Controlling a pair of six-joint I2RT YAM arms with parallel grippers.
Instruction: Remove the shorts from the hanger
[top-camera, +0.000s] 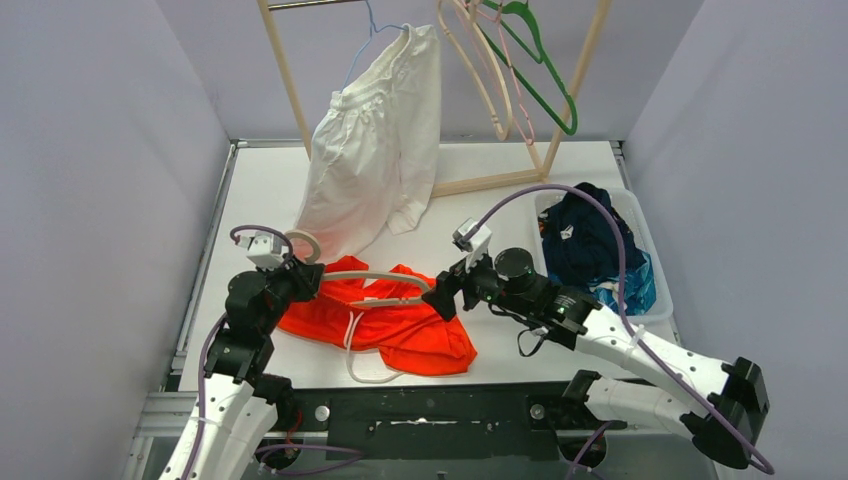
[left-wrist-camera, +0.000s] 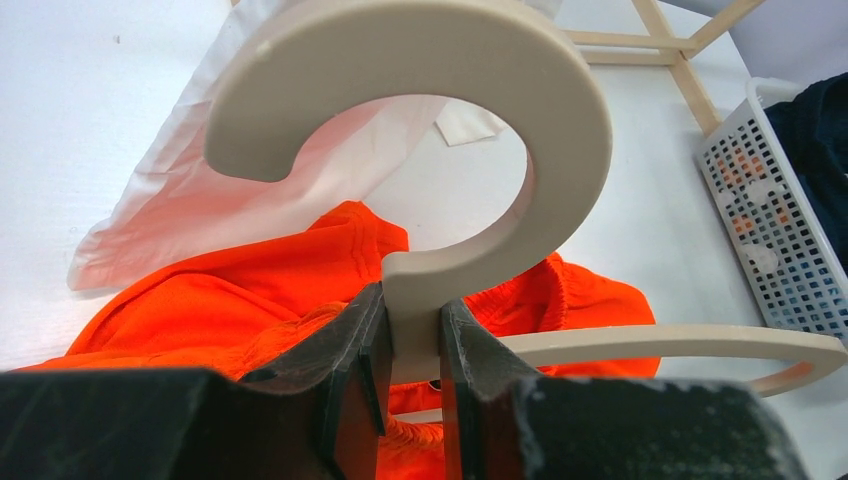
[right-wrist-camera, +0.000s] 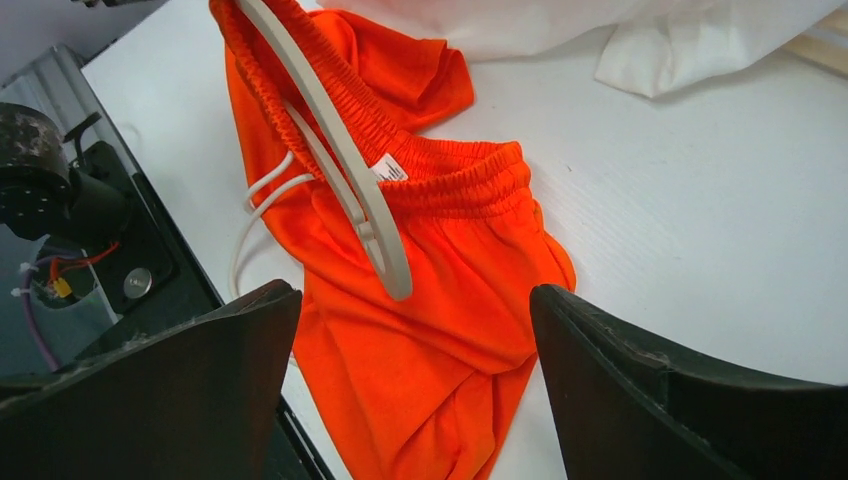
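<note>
- My left hand (left-wrist-camera: 410, 305) is clamped on the neck of the beige flat plastic hanger (left-wrist-camera: 500, 60), just below its big hook; both fingers press the neck.
- My right hand (right-wrist-camera: 415, 295) is spread wide and holds nothing. It hovers just above the hanger's right end, which pokes out bare between the two fingers.
- The bright orange soft fabric shorts (top-camera: 400, 335) lie crumpled on the white table (top-camera: 260, 190), near its front edge and between the two arms.
- The hanger runs along the orange waistband from left to right. From the wrist views I cannot tell whether its left part is threaded inside the waistband or only resting on it.
- A white drawstring (right-wrist-camera: 255, 210) loops out of the waistband onto the table on the near side.
- The white fabric shorts (top-camera: 375, 150) hang from a thin light-blue wire hanger (top-camera: 372, 22) on the pale wooden rack (top-camera: 290, 80) at the far side. Their lower hem trails onto the table just beyond the orange pair.
- A green hanger (top-camera: 545, 70) and pale ones beside it hang bare on the right part of the rack.
- A white perforated plastic basket (top-camera: 645, 240) sits at the right of the table. It holds dark navy shorts (top-camera: 585, 240) on top and a blue patterned pair (top-camera: 635, 285) at its near end.
</note>
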